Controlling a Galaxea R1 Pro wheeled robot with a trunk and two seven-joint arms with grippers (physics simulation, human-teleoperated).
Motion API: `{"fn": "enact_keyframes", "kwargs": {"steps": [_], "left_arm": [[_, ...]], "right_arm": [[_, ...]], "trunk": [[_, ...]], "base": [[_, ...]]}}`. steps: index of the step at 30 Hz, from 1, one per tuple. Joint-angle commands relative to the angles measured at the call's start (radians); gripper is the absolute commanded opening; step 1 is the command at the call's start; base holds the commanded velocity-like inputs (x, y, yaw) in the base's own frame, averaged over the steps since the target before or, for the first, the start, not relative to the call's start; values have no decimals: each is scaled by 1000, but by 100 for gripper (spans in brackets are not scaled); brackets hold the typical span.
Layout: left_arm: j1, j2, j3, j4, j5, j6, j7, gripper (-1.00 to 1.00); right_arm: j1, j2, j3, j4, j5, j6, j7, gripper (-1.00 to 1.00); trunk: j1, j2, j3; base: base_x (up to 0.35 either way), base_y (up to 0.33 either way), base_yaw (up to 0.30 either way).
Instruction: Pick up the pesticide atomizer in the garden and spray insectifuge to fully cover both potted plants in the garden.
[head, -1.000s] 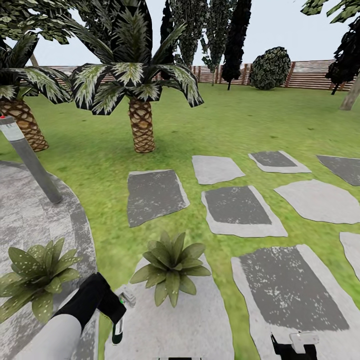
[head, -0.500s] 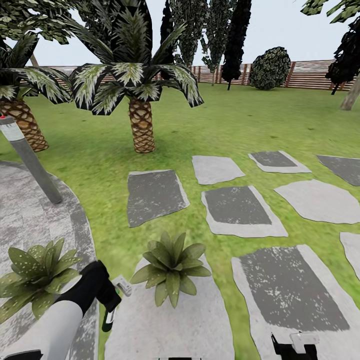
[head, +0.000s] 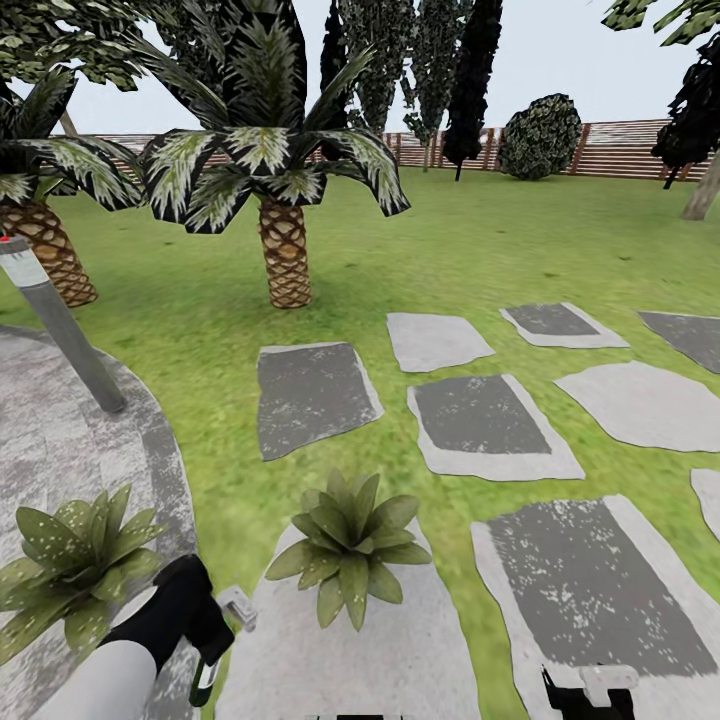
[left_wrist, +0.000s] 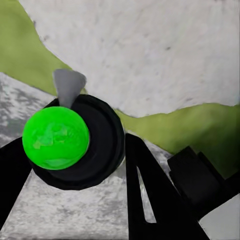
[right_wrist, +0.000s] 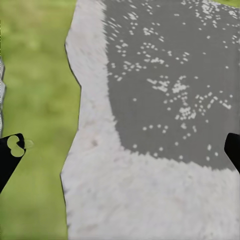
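Left gripper (head: 215, 640) is closed on the pesticide atomizer (head: 205, 680), held low between the 2 potted plants.
In the left wrist view the atomizer (left_wrist: 65, 142) is seen top-down, clamped between black fingers (left_wrist: 150, 190). One potted plant (head: 348, 540) sits on a stepping stone (head: 400, 650), the other (head: 70, 565) on the patio (head: 60, 450). Right gripper (right_wrist: 120, 150) is spread wide over another stone (right_wrist: 165, 100).

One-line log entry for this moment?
left pincer: shut on atomizer | right pincer: open, idle | potted plants: ahead
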Motion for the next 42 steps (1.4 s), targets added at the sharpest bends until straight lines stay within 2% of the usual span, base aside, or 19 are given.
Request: {"fn": "enact_keyframes", "kwargs": {"steps": [1, 3, 5, 6, 8, 9, 13, 14, 15, 16, 18, 23, 27, 31, 36, 42], "left_arm": [[-3, -1, 4, -2, -5, 7, 4, -100], [-13, -3, 6, -4, -1, 10, 27, -100], [-34, -17, 9, -25, 1, 12, 31, -100], [-38, -28, 8, -32, 0, 14, 32, -100], [-45, -71, 3, -61, -5, 52, 33, -100], [-45, -78, 1, -74, -7, 69, 32, -100], [-36, -62, 6, -90, -7, 78, 27, -100], [-29, -30, 7, -86, -3, 75, 24, -100], [-28, -8, 8, -82, 1, 75, 22, -100], [-26, 6, 8, -80, 5, 75, 20, -100], [-22, 16, 8, -78, 8, 75, 18, -100], [-28, 5, 10, -90, 10, 80, 19, -100], [-45, 8, 9, -95, 27, 87, 21, -100], [-32, 7, 2, -85, 28, 79, 20, -100], [-28, -13, 3, -79, 31, 79, 26, -100], [-7, -15, 5, -79, 22, 77, 31, -100]], "right_arm": [[-1, 0, -8, 0, 1, -3, 9, 100], [-1, 0, -8, 0, 1, -3, 9, 100], [-1, 0, -8, 0, 1, -3, 9, 100], [-1, 0, -8, 0, 1, -3, 9, 100], [-1, 0, -8, 0, 1, -3, 9, 100], [-1, 0, -8, 0, 1, -3, 9, 100], [-1, 0, -8, 0, 1, -3, 9, 100], [-1, 0, -8, 0, 1, -3, 9, 100], [-1, 0, -8, 0, 1, -3, 9, 100], [-1, 0, -8, 0, 1, -3, 9, 100], [-1, 0, -8, 0, 1, -3, 9, 100], [-1, 0, -8, 0, 1, -3, 9, 100], [-1, 0, -8, 0, 1, -3, 9, 100], [-1, 0, -8, 0, 1, -3, 9, 100], [-1, 0, -8, 0, 1, -3, 9, 100], [-1, 0, -8, 0, 1, -3, 9, 100]], "trunk": [[0, 0, -1], [0, 0, -1], [0, 0, -1], [0, 0, -1], [0, 0, -1], [0, 0, -1], [0, 0, -1], [0, 0, -1], [0, 0, -1], [0, 0, -1], [0, 0, -1], [0, 0, -1], [0, 0, -1], [0, 0, -1], [0, 0, -1], [0, 0, -1]], "base": [[0, 0, 0], [0, 0, 0], [0, 0, 0], [0, 0, 0], [0, 0, 0], [0, 0, 0], [0, 0, 0], [0, 0, 0], [0, 0, 0], [0, 0, 0], [0, 0, 0], [0, 0, 0], [0, 0, 0], [0, 0, 0], [46, 13, 0], [14, 5, 0]]}}
